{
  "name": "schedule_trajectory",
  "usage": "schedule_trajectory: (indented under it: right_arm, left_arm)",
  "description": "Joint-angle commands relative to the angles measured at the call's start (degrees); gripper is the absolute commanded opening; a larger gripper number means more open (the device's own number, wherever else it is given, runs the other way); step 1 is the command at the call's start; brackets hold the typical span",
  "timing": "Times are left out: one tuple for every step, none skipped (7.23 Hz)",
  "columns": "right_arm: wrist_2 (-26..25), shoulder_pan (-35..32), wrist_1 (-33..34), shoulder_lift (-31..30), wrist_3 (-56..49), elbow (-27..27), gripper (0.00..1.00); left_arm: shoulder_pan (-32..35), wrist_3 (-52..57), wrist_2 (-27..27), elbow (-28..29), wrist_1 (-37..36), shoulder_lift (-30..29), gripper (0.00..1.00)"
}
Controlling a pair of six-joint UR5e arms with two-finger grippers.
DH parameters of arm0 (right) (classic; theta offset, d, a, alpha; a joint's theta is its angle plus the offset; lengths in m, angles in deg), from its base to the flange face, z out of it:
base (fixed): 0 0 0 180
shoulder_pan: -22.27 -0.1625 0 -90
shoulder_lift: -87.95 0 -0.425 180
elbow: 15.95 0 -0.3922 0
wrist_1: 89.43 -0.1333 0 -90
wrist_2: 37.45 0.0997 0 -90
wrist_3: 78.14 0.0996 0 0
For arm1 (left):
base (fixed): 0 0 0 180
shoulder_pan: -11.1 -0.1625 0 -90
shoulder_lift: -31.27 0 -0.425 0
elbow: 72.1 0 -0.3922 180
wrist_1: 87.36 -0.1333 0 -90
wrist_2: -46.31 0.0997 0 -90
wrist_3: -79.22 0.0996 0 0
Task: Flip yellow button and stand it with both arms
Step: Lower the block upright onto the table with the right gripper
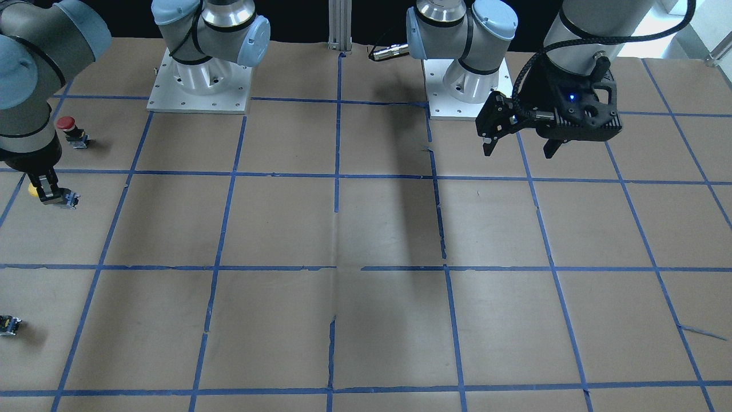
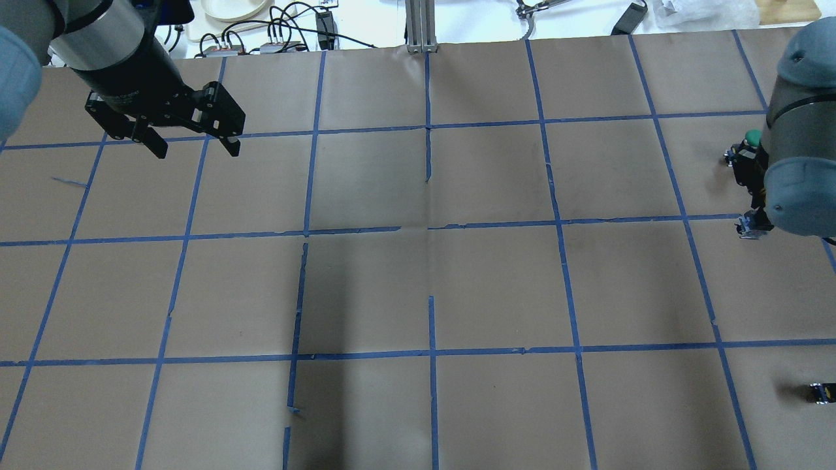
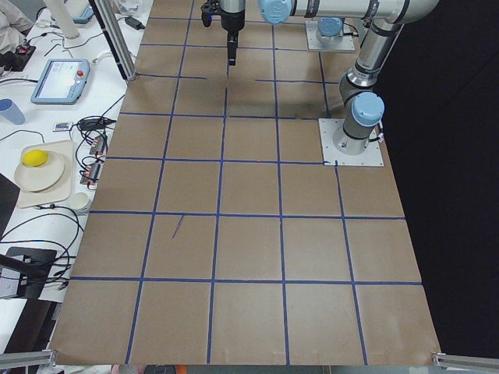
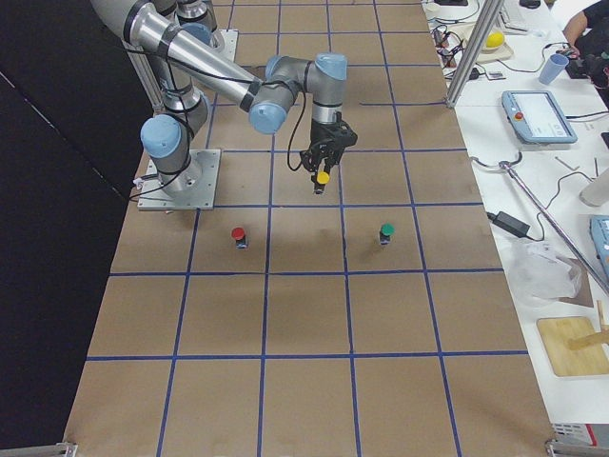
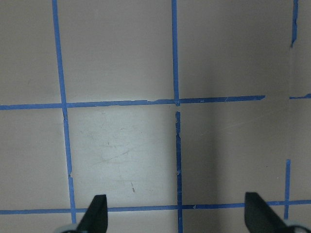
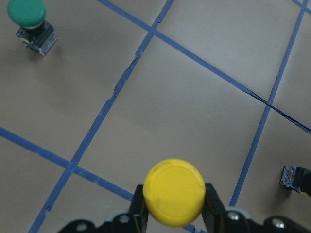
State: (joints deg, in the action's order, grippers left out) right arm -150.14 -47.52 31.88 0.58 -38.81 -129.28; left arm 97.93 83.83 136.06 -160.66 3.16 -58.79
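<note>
The yellow button (image 6: 176, 192) sits between the fingers of my right gripper (image 6: 175, 206), its round cap facing the wrist camera. In the front-facing view the right gripper (image 1: 47, 191) holds it low over the table at the far left, the yellow cap (image 1: 33, 192) on one side and the grey body on the other. The button also shows in the right exterior view (image 4: 323, 177). My left gripper (image 1: 517, 150) is open and empty, high over the other end of the table (image 2: 194, 149). Its fingertips (image 5: 98, 211) show only bare table between them.
A red-capped button (image 1: 67, 127) stands near the right arm. A green-capped button (image 6: 28, 18) stands farther out (image 4: 386, 232). Blue tape lines grid the brown table (image 1: 366, 229).
</note>
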Motion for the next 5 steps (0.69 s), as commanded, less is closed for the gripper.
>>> schedule_trajectory:
  right_arm:
    - [-0.52, 2.63, 4.09, 2.01, -0.05, -0.04, 0.05]
    - [-0.52, 2.73, 4.81, 3.25, 0.04, -0.04, 0.05]
    - [-0.52, 2.99, 6.82, 4.48, 0.3, -0.04, 0.05]
    - [-1.74, 3.78, 10.66, 6.84, 0.48, -0.04, 0.05]
    - [-2.53, 4.3, 11.57, 8.26, -0.13, -0.13, 0.05]
  left_arm:
    - [0.1, 0.49, -0.02, -0.65, -0.26, -0.2, 1.0]
    - [0.01, 0.49, -0.01, -0.65, -0.26, 0.23, 1.0]
    - [0.18, -0.21, -0.01, -0.74, -0.61, 0.15, 1.0]
    - [0.1, -0.21, 0.07, -0.91, -0.62, 0.41, 1.0]
    - [-0.08, -0.04, 0.25, -1.17, -0.79, 1.02, 1.0]
